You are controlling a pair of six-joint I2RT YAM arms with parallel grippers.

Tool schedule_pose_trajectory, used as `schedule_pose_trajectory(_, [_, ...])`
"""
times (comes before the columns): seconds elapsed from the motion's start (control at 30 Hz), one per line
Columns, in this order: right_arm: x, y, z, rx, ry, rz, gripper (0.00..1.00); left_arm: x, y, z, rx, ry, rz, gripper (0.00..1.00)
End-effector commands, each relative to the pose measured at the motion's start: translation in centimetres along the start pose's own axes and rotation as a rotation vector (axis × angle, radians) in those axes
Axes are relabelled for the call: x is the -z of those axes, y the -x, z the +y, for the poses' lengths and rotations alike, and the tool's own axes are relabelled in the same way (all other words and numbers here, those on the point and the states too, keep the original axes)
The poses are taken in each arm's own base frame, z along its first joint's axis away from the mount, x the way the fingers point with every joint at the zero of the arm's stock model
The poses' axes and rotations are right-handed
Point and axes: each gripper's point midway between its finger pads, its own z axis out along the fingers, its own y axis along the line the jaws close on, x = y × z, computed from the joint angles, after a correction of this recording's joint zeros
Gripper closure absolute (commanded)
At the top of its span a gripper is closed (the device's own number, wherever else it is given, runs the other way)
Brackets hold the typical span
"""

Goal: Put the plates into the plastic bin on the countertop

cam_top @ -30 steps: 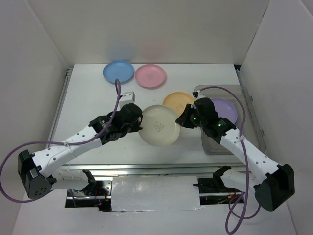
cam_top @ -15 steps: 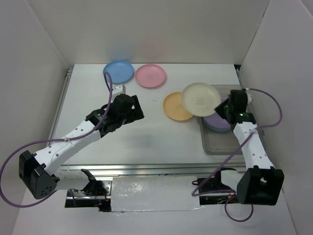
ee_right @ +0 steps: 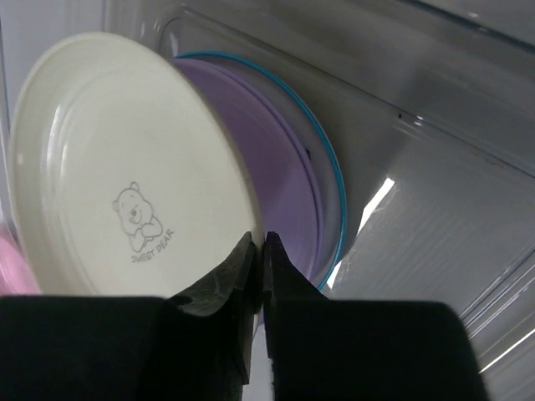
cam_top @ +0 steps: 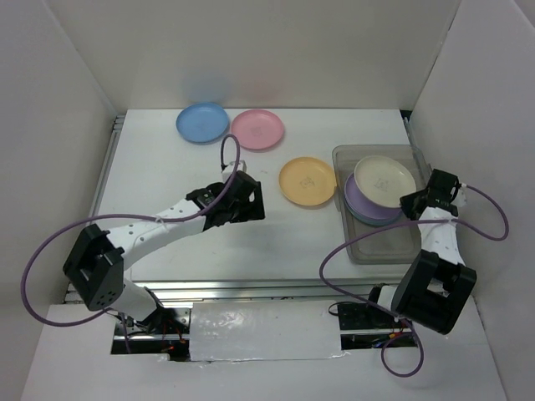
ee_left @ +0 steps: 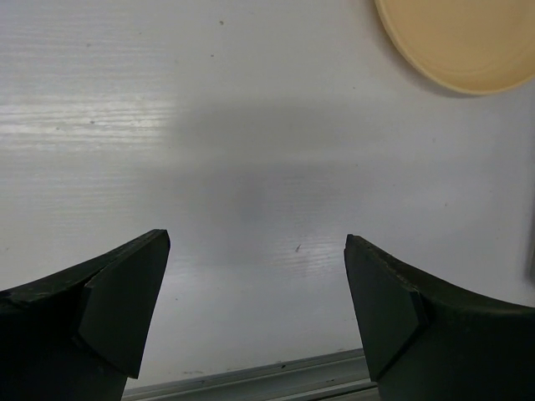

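The cream plate [cam_top: 384, 177] hangs tilted inside the plastic bin [cam_top: 378, 247], over a purple plate [cam_top: 368, 209]. My right gripper [cam_top: 412, 201] is shut on the cream plate's near rim; in the right wrist view its jaws [ee_right: 263, 244] pinch the edge of the cream plate [ee_right: 125, 167], with the purple plate [ee_right: 288, 196] right behind. My left gripper [cam_top: 247, 203] stands open over bare countertop [ee_left: 251, 167], holding nothing [ee_left: 257, 280]. The orange plate [cam_top: 307, 181] lies left of the bin. Blue [cam_top: 202, 122] and pink [cam_top: 257, 129] plates lie at the back.
White walls close in the countertop on three sides. A metal rail [ee_left: 251, 380] runs along the near edge, just below my left fingers. The bin's clear wall [ee_right: 418, 92] rises behind the stacked plates. A purple cable [cam_top: 351, 251] loops beside the bin.
The left gripper opened, let go of the cream plate and moved down. The right arm carried the plate from mid-table into the bin, over the purple plate.
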Motion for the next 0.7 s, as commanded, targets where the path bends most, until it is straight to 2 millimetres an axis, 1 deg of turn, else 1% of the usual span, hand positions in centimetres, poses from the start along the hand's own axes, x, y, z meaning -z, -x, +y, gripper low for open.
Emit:
schedule_pose_trajectory(0.0, [0.1,1.2,1.7,-0.028,0.073,-0.039,0.91,-0.1,2.0,-3.6,-0.024,-0.107,-0.043,0.01])
schedule_pose_trajectory(0.03, [0.3,1.2,2.2,-0.018,0.098,-0.034,0.80,-0.2,2.0,-3.9,-0.029,-0.116,-0.040,0.01])
schedule_pose_trajectory(0.07, [0.5,1.1,2.5,-0.017,0.116,-0.027,0.61,-0.5,1.9,-4.3,-0.033,-0.124,-0.034,0.01])
schedule_pose_trajectory(0.1, [0.7,1.2,2.9,-0.020,0.134,-0.028,0.12,-0.7,2.0,-4.7,-0.034,-0.133,-0.037,0.01])
schedule_pose_trajectory(0.13, [1.3,1.0,3.6,-0.016,0.167,-0.018,0.00,-0.8,2.1,-5.0,-0.033,-0.142,-0.035,0.01])
schedule_pose_trajectory(0.17, [1.9,1.2,4.3,-0.008,0.191,-0.018,0.00,-1.2,2.1,-5.2,-0.030,-0.147,-0.026,0.01])
schedule_pose_trajectory(0.23, [3.7,1.5,5.2,0.013,0.218,-0.028,0.00,-1.9,2.5,-5.5,-0.015,-0.161,-0.030,0.01])
schedule_pose_trajectory(0.27, [4.8,2.0,6.1,0.028,0.236,-0.051,0.00,-2.5,2.7,-5.9,0.002,-0.162,-0.023,0.01])
schedule_pose_trajectory(0.3, [5.7,2.3,6.4,0.037,0.244,-0.068,0.00,-3.0,3.0,-5.6,0.017,-0.157,-0.021,0.01])
schedule_pose_trajectory(0.33, [7.2,2.5,6.4,0.049,0.250,-0.089,0.00,-3.4,3.5,-5.9,0.033,-0.165,-0.024,0.01])
schedule_pose_trajectory(0.37, [8.5,2.9,7.0,0.057,0.272,-0.107,0.00,-4.3,4.0,-6.0,0.062,-0.162,-0.023,0.01])
schedule_pose_trajectory(0.4, [10.5,3.1,7.2,0.062,0.301,-0.130,0.00,-4.7,4.5,-6.8,0.080,-0.196,-0.020,0.01])
schedule_pose_trajectory(0.43, [11.7,2.8,7.6,0.074,0.340,-0.128,0.00,-5.8,4.5,-7.3,0.096,-0.207,-0.007,0.01])
schedule_pose_trajectory(0.47, [13.9,2.4,8.3,0.095,0.405,-0.156,0.00,-6.4,5.0,-7.6,0.112,-0.214,-0.007,0.01])
schedule_pose_trajectory(0.5, [15.1,1.9,8.6,0.104,0.442,-0.166,0.00,-7.1,5.2,-8.1,0.123,-0.227,0.002,0.01])
schedule_pose_trajectory(0.53, [15.4,0.8,8.6,0.120,0.470,-0.152,0.00,-8.7,5.6,-8.8,0.140,-0.229,0.008,0.01])
schedule_pose_trajectory(0.57, [16.4,-0.2,9.2,0.136,0.531,-0.132,0.00,-9.7,5.9,-8.9,0.152,-0.229,0.014,0.01])
schedule_pose_trajectory(0.6, [18.1,-1.1,9.8,0.153,0.615,-0.126,0.00,-10.6,5.9,-9.4,0.161,-0.248,0.037,0.01])
schedule_pose_trajectory(0.63, [18.0,-2.3,9.7,0.166,0.647,-0.087,0.00,-12.4,6.2,-10.0,0.182,-0.254,0.044,0.01])
schedule_pose_trajectory(0.67, [19.1,-3.6,10.0,0.188,0.713,-0.037,0.00,-13.3,6.4,-10.2,0.190,-0.263,0.048,0.01])
